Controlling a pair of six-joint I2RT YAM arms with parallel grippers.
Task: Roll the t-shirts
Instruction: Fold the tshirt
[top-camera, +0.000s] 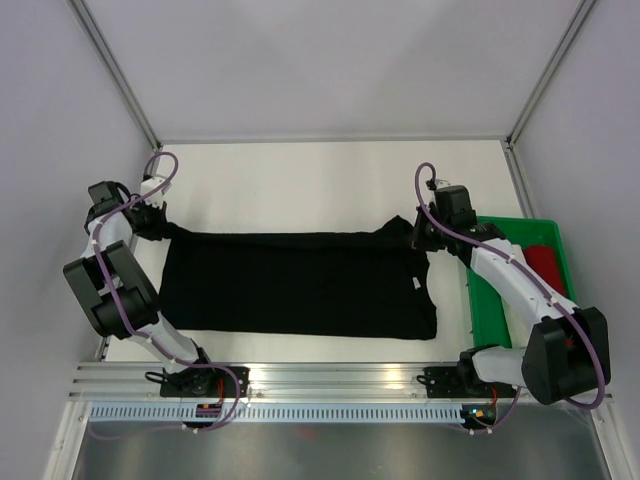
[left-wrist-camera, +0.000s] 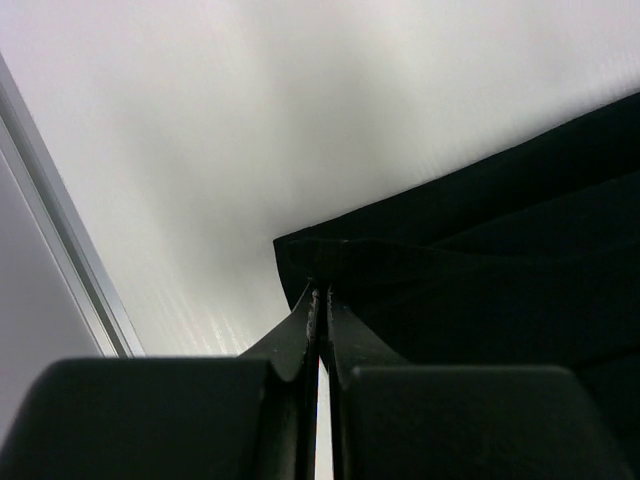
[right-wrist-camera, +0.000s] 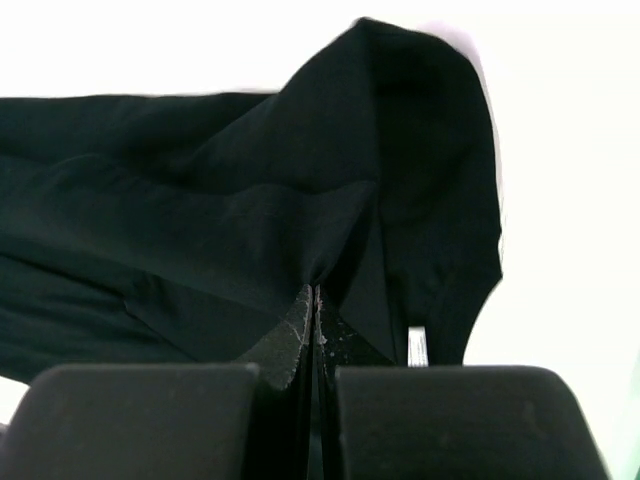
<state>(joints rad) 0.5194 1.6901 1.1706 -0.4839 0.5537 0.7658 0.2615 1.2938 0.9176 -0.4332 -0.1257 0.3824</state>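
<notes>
A black t-shirt (top-camera: 300, 285) lies spread across the white table, its small white neck label (top-camera: 418, 287) at the right. My left gripper (top-camera: 160, 228) is shut on the shirt's far left corner (left-wrist-camera: 320, 262). My right gripper (top-camera: 418, 232) is shut on the far right edge of the shirt (right-wrist-camera: 300, 210), near the sleeve and collar, with the label (right-wrist-camera: 417, 345) just right of the fingers. A red cloth roll (top-camera: 545, 263) and a white one (top-camera: 524, 322) lie in the green bin (top-camera: 488, 310).
The green bin stands at the right edge of the table, under the right arm. Grey enclosure walls with metal posts (top-camera: 118, 75) close in the table at the left, back and right. A metal rail (top-camera: 330, 380) runs along the near edge.
</notes>
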